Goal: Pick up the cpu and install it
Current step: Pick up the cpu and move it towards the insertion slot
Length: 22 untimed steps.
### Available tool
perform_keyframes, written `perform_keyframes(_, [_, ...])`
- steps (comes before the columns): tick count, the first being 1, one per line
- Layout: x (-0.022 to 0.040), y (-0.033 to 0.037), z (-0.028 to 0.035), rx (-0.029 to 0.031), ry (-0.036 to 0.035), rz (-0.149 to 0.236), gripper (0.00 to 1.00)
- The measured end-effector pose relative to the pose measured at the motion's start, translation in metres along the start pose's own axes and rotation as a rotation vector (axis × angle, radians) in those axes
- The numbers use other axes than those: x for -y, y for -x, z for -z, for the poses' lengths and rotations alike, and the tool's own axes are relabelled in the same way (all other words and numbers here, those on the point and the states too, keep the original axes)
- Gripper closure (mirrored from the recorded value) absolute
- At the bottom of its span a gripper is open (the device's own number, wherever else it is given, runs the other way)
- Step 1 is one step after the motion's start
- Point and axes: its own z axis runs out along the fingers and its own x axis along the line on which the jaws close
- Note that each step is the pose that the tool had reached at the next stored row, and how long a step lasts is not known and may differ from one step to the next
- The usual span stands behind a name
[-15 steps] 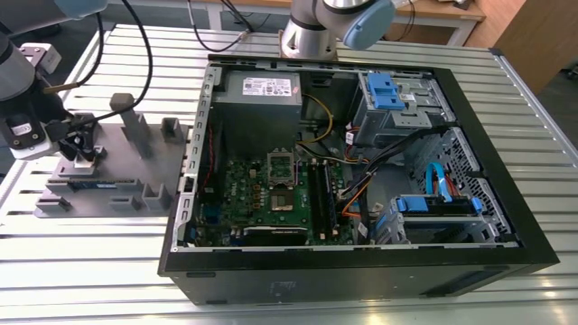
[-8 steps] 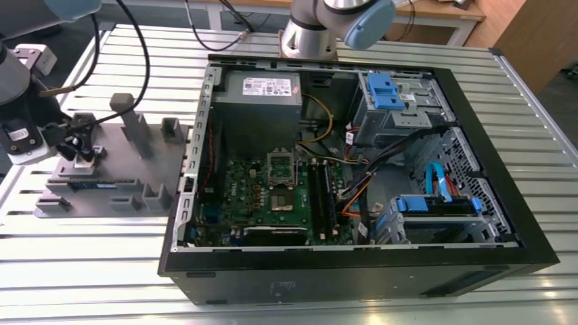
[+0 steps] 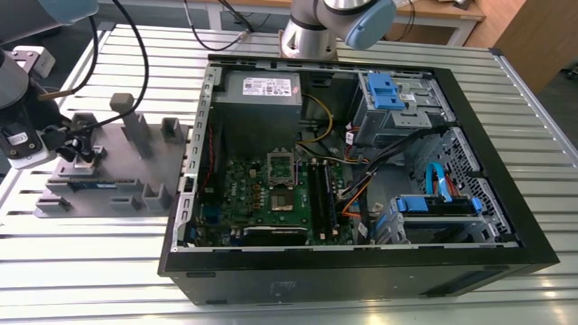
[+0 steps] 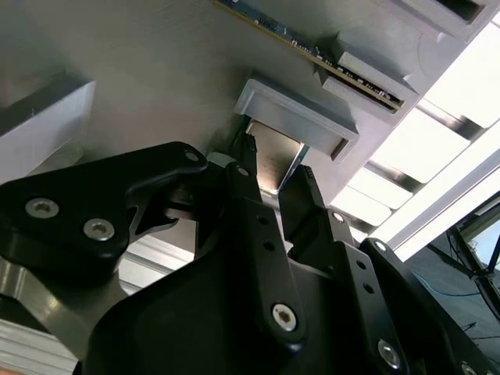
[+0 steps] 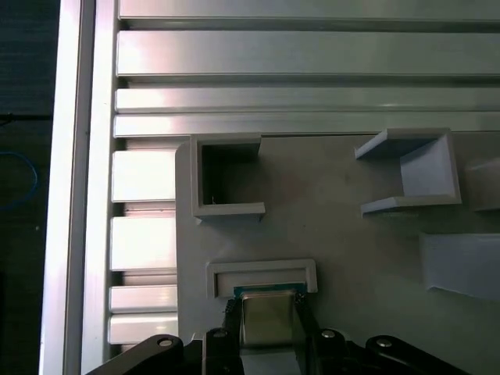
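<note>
AT THE TRAY: The robot arm's black two-fingered gripper (image 4: 275,162) sits low over the grey plastic parts tray (image 3: 113,169) at the exterior view's left. Its fingers (image 4: 251,205) are drawn in narrowly on opposite edges of the small, flat, square, silver-topped cpu (image 5: 268,316), which lies in a shallow walled pocket of the tray. The hold looks thin. Judged from both wrist views, only the fingertips meet the chip's rim, so a crooked lift could tip it against the pocket's raised lip (image 5: 262,272) and twist it loose. The rectangular metal socket frame (image 3: 281,166) on the green motherboard (image 3: 253,189), inside the open black computer case (image 3: 361,274), stands well apart. A chip skewed in the grip would likely land askew there.
</note>
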Motion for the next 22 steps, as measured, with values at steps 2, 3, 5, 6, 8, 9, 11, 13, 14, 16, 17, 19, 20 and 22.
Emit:
perform_keyframes(2, [0.0000, 0.0001, -0.0001, 0.0002, 0.0004, 0.000, 0.61])
perform_keyframes(3, [0.0000, 0.0000, -0.0002, 0.0003, 0.0006, 0.000, 0.61])
perform_keyframes(5, [0.0000, 0.0000, -0.0002, 0.0003, 0.0008, 0.000, 0.61])
perform_keyframes(6, [0.0000, 0.0000, -0.0002, 0.0002, 0.0009, 0.000, 0.61])
perform_keyframes(8, [0.0000, 0.0000, -0.0002, 0.0003, 0.0012, 0.000, 0.60])
perform_keyframes(9, [0.0000, 0.0000, -0.0002, 0.0002, 0.0013, 0.000, 0.60])
perform_keyframes(11, [0.0001, 0.0000, -0.0002, 0.0002, 0.0015, 0.000, 0.53])
perform_keyframes(13, [0.0002, -0.0001, -0.0014, 0.0004, 0.0019, 0.000, 0.53])
perform_keyframes(14, [0.0004, -0.0001, -0.0022, 0.0001, 0.0034, 0.000, 0.53])
perform_keyframes(16, [0.0006, 0.0000, -0.0033, -0.0004, 0.0156, -0.001, 0.53])
perform_keyframes(17, [0.0006, -0.0001, -0.0034, -0.0006, 0.0211, -0.001, 0.53])
perform_keyframes(19, [0.0006, -0.0002, -0.0035, -0.0008, 0.0264, -0.001, 0.53])
perform_keyframes(20, [0.0006, -0.0001, -0.0037, -0.0007, 0.0272, -0.001, 0.53])
perform_keyframes(22, [0.0009, -0.0001, -0.0043, -0.0007, 0.0274, -0.001, 0.53])
